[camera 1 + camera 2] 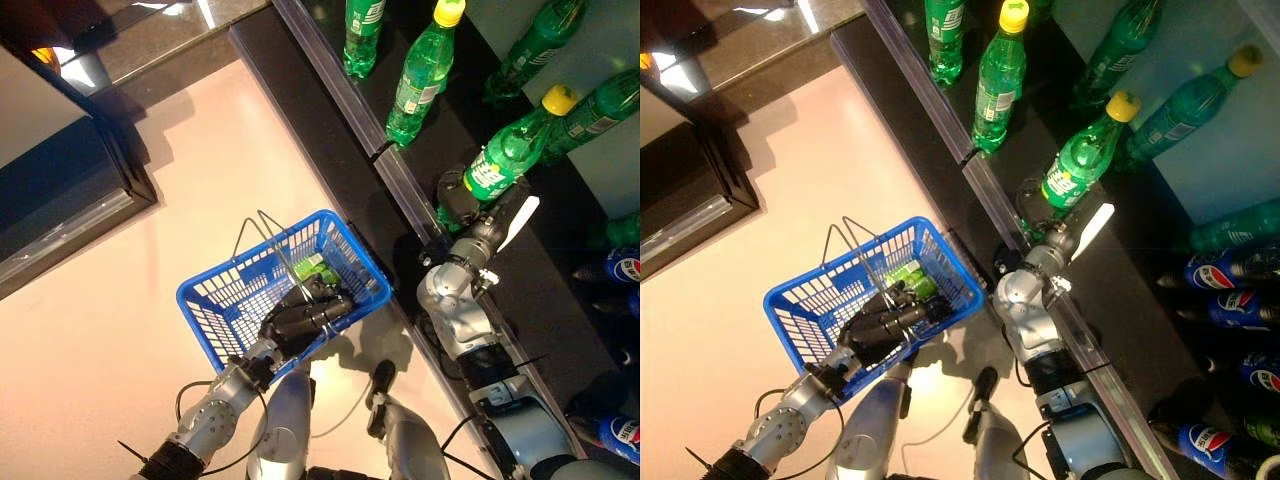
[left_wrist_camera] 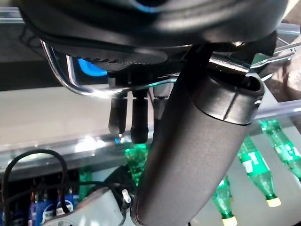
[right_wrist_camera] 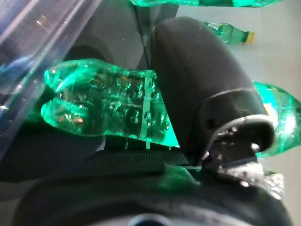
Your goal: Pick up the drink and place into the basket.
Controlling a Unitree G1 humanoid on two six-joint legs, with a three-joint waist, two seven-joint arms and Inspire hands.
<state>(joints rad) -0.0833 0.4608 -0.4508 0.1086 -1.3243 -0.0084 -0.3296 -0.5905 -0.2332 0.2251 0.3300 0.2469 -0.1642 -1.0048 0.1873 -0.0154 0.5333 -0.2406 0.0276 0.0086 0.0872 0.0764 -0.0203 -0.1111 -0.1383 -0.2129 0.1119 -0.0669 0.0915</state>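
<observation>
A green bottle with a yellow cap (image 1: 508, 152) stands on the dark shelf (image 1: 330, 120). My right hand (image 1: 458, 198) is curled round its lower part, the black thumb (image 1: 520, 224) sticking out to the side. In the right wrist view the thumb (image 3: 202, 89) lies across the green bottle (image 3: 108, 110). My left hand (image 1: 300, 318) is shut on the thin wire handles (image 2: 80, 87) of the blue basket (image 1: 215, 290), held up left of the shelf. A green drink (image 1: 312, 268) lies inside the basket.
More green bottles (image 1: 425, 75) stand in rows on the shelf behind a clear front rail (image 1: 345, 90). Dark drinks with blue labels (image 1: 1230, 275) lie at the right. A dark cabinet (image 1: 60, 180) stands at the far left on the pale floor.
</observation>
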